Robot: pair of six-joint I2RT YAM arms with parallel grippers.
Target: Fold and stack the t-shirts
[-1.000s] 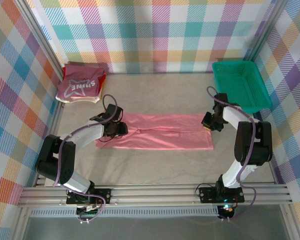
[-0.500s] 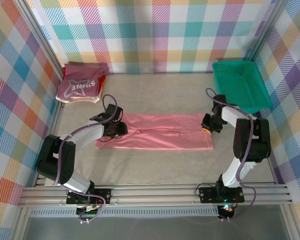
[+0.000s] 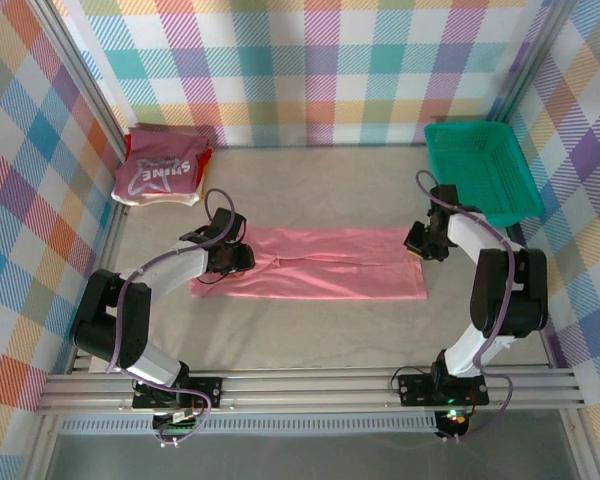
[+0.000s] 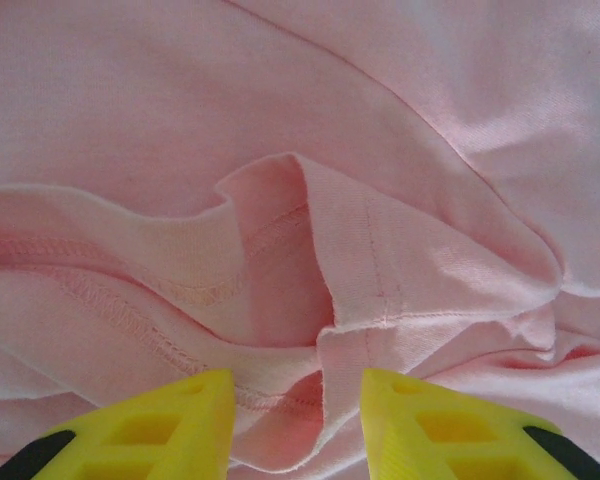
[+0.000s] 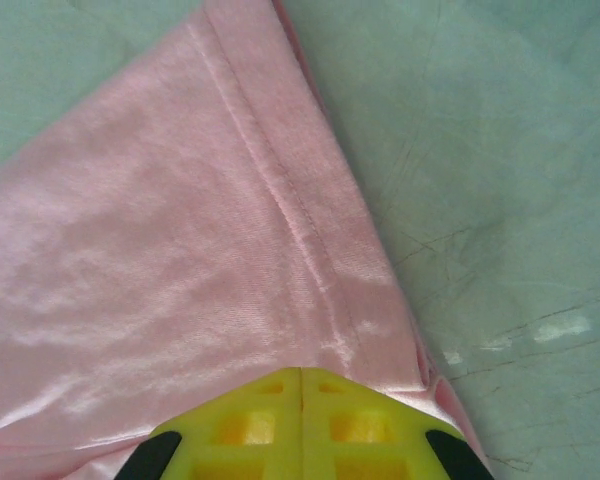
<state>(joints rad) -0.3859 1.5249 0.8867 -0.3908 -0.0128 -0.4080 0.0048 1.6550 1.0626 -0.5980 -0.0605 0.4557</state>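
A plain salmon-pink t-shirt (image 3: 320, 265) lies spread in a long strip across the middle of the table. My left gripper (image 3: 242, 258) sits low over its left end. In the left wrist view the yellow fingers (image 4: 297, 400) stand open, with a bunched fold of the pink cloth (image 4: 380, 150) lying loose between them. My right gripper (image 3: 417, 243) is near the middle of the shirt's right edge. Its fingers (image 5: 301, 375) are shut tight together with their tips down on the hemmed edge (image 5: 180, 250); no cloth shows between them. A dark pink t-shirt with white lettering (image 3: 160, 172) tops a folded stack at the back left.
A green mesh basket (image 3: 480, 170) stands at the back right, close behind the right arm. Checkered walls close in the table on three sides. Bare grey table (image 3: 310, 195) lies between the shirt and the back wall, and more in front of the shirt.
The right arm has shifted its wrist and elbow slightly at the shirt's right edge. The left arm and the shirt have stayed still.
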